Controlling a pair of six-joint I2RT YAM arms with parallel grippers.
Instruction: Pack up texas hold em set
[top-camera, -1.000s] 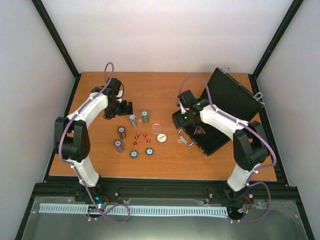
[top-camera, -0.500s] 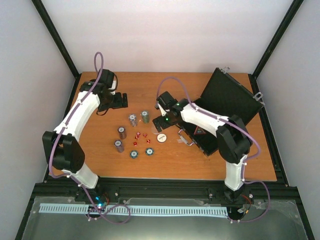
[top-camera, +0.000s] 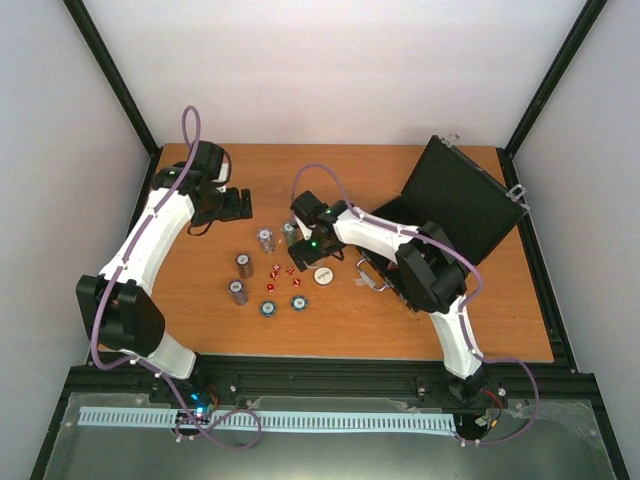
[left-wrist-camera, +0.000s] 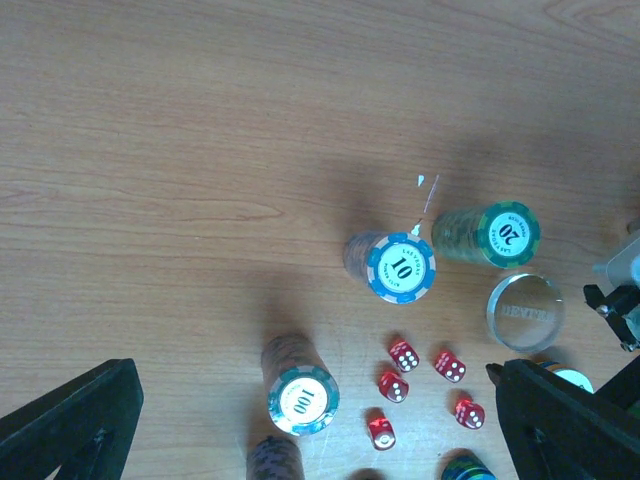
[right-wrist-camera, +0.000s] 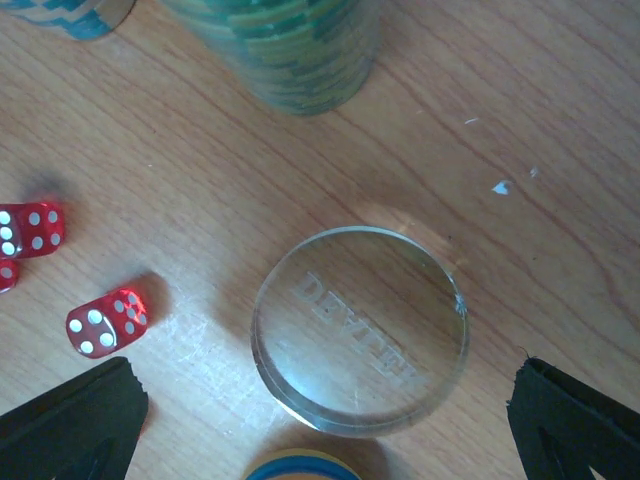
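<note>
1. The black case (top-camera: 462, 205) lay open at the right of the worktop (top-camera: 320, 175), with its lid tilted back.
2. Chip stacks (left-wrist-camera: 401, 268), red dice (left-wrist-camera: 404, 355) and a white disc (top-camera: 323, 275) sat loose in the middle of the worktop, left of the case.
3. The right gripper (right-wrist-camera: 320, 385) hung with its jaws spread wide and held nothing. Below it lay a clear disc (right-wrist-camera: 360, 330) marked "DEALER", near a green chip stack (right-wrist-camera: 290, 50).
4. The left gripper (top-camera: 237, 204) was also wide open and empty, above the wood at the far left of the chips.
</note>
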